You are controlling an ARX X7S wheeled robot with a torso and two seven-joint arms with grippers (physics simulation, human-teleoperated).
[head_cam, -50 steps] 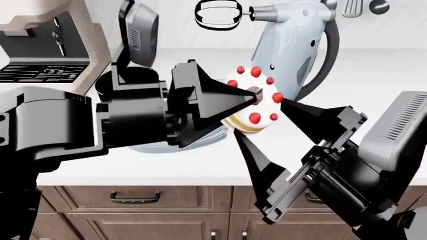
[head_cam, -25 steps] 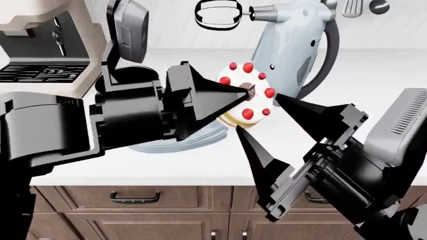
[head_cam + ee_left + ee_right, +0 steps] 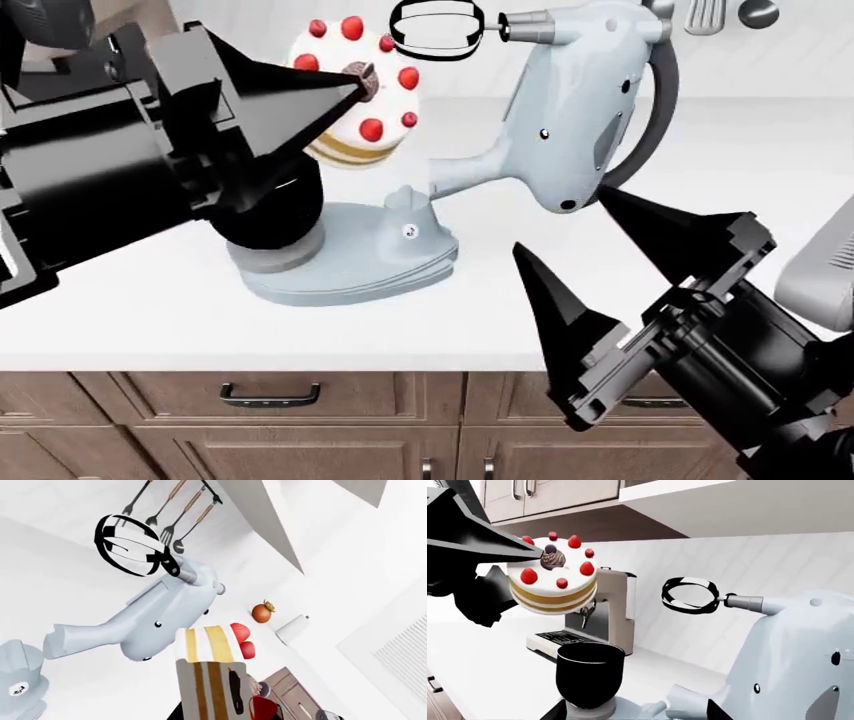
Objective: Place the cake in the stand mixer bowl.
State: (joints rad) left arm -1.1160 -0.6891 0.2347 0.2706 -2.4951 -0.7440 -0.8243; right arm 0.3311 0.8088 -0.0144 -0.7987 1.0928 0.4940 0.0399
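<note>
Two black pointed fingers of your right gripper (image 3: 587, 250) sit nearest in the head view, spread wide apart with nothing between them, low over the front of the white counter (image 3: 134, 310). Under the counter edge you see brown drawer fronts with dark handles (image 3: 270, 396).

Further in, your left gripper (image 3: 340, 100) is raised above the counter and clamped on the cake (image 3: 358, 95); one finger (image 3: 287, 85) lies across the white top with its tip at the brown centre swirl, and the other finger is mostly hidden behind the cake. The cake is tipped so its berry top faces you in the head view. In the right wrist view the cake (image 3: 554, 582) hangs in the air above the stand mixer bowl (image 3: 589, 675), clear of its rim; whether it is centred over the opening you cannot tell.

That glossy black bowl (image 3: 274, 215) stands on the base of the pale blue stand mixer (image 3: 587, 110), whose head is tilted back with the whisk (image 3: 437, 28) lifted. Behind the bowl, against the wall, is the beige coffee machine (image 3: 604, 615). Utensils (image 3: 175, 507) hang on the wall above.
</note>
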